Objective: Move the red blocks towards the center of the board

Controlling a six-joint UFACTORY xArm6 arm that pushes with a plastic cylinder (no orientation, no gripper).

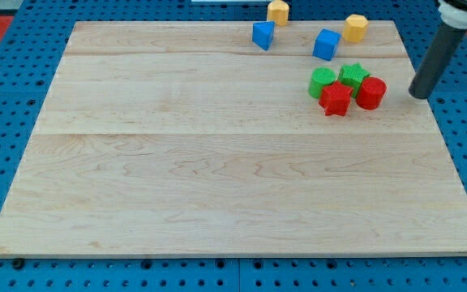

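Two ridged red blocks (353, 95) on pale wood grain (217, 178)

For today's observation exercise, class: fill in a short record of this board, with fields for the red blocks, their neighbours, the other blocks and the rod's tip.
red blocks: red star, red cylinder, touching
neighbours: green cylinder, green star, packed against the reds
blue blocks: blue block, blue cube
yellow blocks, at view's top
my tip: right of red cylinder, apart
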